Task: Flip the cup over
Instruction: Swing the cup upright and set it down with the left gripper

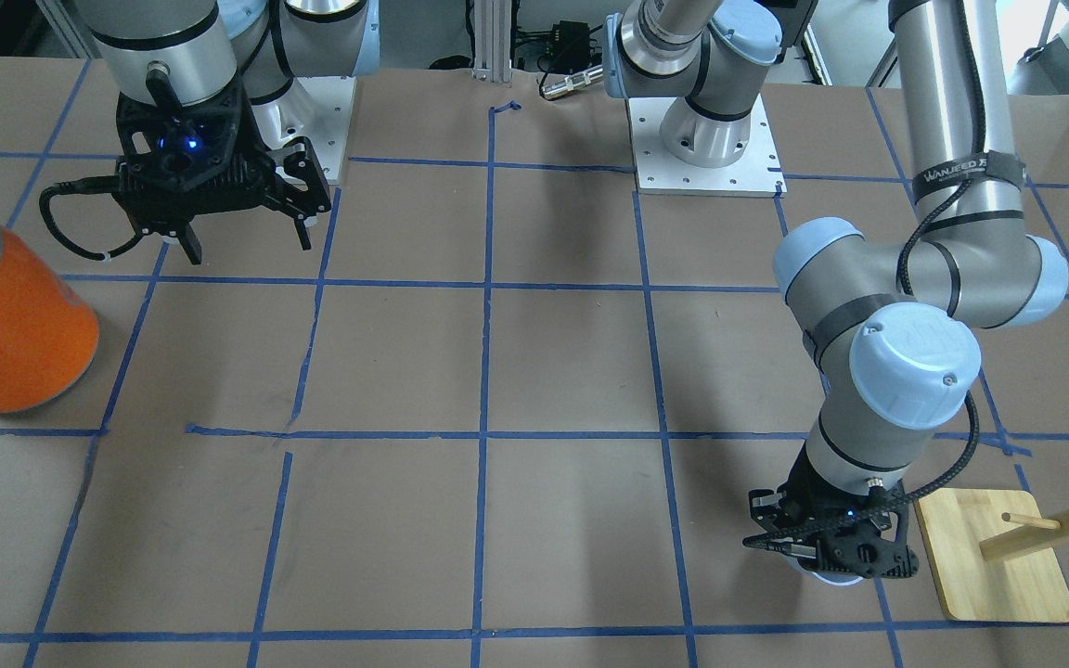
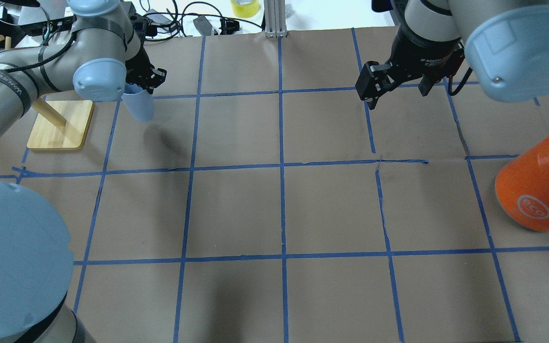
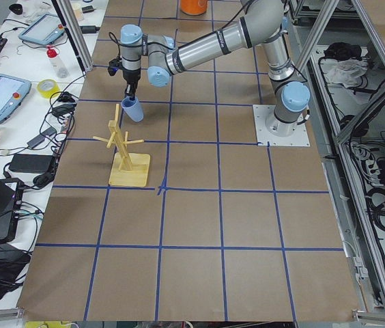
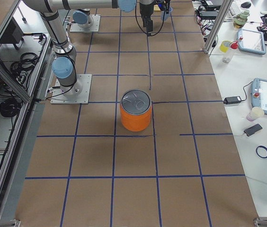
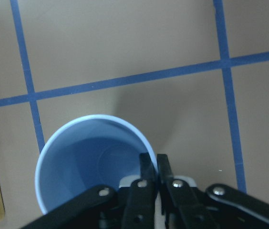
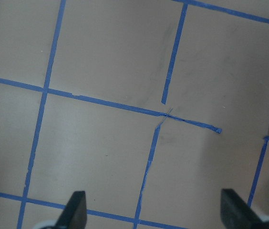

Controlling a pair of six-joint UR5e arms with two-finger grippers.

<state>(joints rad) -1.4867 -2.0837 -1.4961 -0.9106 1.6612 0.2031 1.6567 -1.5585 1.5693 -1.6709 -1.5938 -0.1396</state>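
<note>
left gripper (image 5: 154, 163) pinches rim of the one cup (image 5: 79, 160); right gripper (image 6: 154, 206) gapes empty.

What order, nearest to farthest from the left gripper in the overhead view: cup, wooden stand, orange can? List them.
1. cup, its rim pinched in the jaws.
2. wooden stand, on the table to the view's left.
3. orange can, far off at the view's right edge.
</note>
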